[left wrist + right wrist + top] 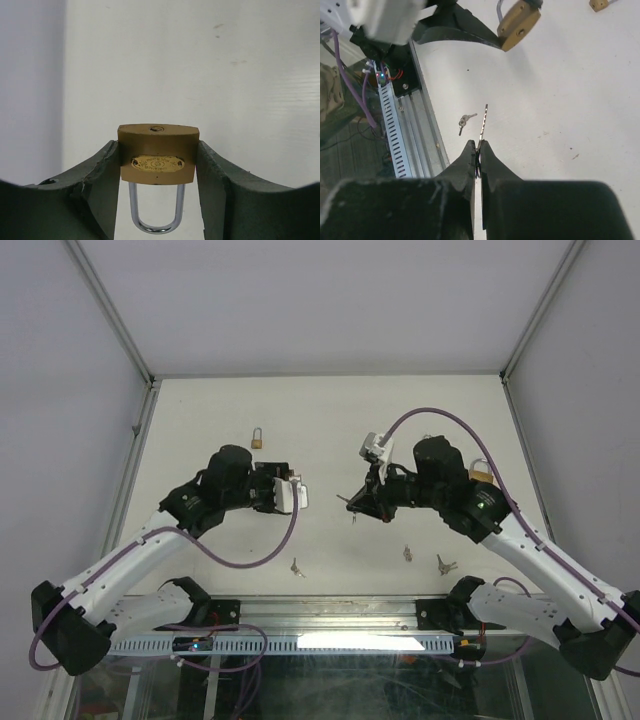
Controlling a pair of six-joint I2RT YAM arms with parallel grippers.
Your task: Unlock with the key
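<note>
My left gripper [158, 160] is shut on a brass padlock [157, 155], gripping its two sides. The steel shackle [155, 222] points down in the left wrist view and the keyhole end faces up. In the top view this gripper [298, 485] hangs above the table left of centre. My right gripper [479, 148] is shut on a thin key [482, 125], seen edge-on, with the blade sticking out past the fingertips. In the top view it [362, 504] faces the left gripper with a gap between them. The held padlock [518, 25] shows at the top of the right wrist view, apart from the key tip.
A second brass padlock [257, 439] lies on the table behind the left arm, and a third [480, 472] sits by the right arm. Loose keys lie near the front edge [296, 567], [407, 554], [444, 564]. A metal rail [320, 612] runs along the front.
</note>
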